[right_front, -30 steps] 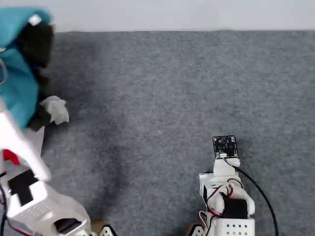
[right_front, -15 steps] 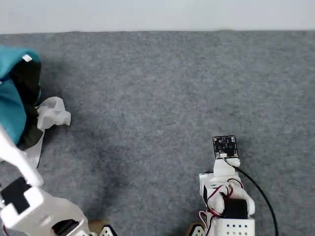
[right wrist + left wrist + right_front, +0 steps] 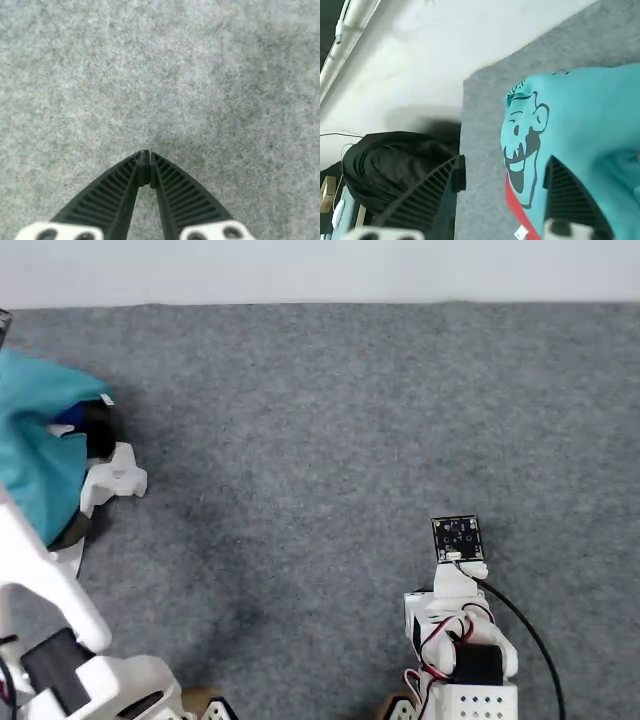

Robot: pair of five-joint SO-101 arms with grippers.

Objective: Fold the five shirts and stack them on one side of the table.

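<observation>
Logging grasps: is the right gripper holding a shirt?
No, the right gripper is shut on nothing, over the grey table.

Looks like a robotics lab or test bench; a table (image 3: 330,420) covered edge to edge in grey felt sits against a bare white wall (image 3: 320,270); two small white plastic robot arms stand at its near edge, the left arm (image 3: 70,670) and the right arm (image 3: 460,670); the right arm has exposed red and black wires and a bare camera board (image 3: 456,536) on its wrist; in the left wrist view, past the table's edge, a pale plain surface (image 3: 415,55), a black heap of cloth or a bag (image 3: 385,160), a thin loose cable (image 3: 340,135) and a white tube (image 3: 355,17).
</observation>
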